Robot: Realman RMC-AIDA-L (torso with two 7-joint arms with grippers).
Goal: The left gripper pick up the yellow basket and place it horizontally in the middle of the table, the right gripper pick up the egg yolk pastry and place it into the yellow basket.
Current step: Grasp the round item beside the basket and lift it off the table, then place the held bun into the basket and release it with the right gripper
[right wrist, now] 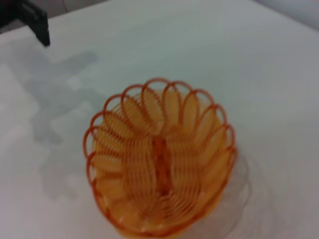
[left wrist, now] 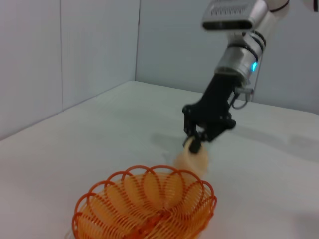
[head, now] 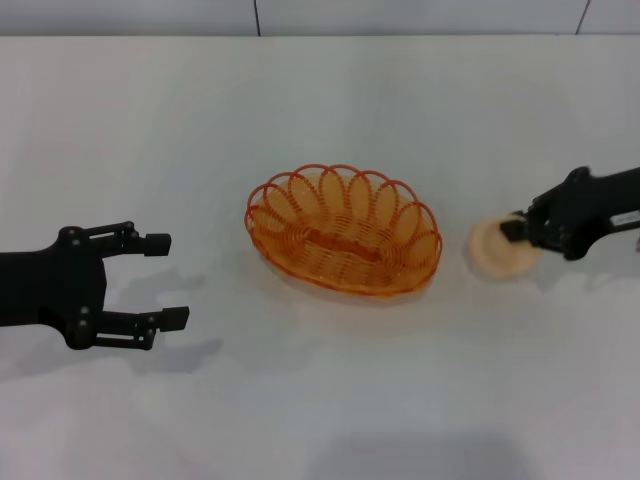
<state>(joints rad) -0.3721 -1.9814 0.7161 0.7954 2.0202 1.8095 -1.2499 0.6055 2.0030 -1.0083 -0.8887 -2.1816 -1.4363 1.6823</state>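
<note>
The yellow basket [head: 343,228] lies empty with its long side across the middle of the table [head: 320,110]; it also shows in the left wrist view [left wrist: 144,209] and the right wrist view [right wrist: 159,159]. My left gripper [head: 167,280] is open and empty, to the left of the basket and apart from it. My right gripper [head: 515,232] is shut on the egg yolk pastry [head: 492,254] just right of the basket's right end. In the left wrist view the right gripper [left wrist: 195,142] holds the pastry [left wrist: 194,160] tilted, just beyond the basket's rim.
The white table runs back to a grey wall [head: 420,15]. One finger of the left gripper [right wrist: 36,21] shows at the edge of the right wrist view.
</note>
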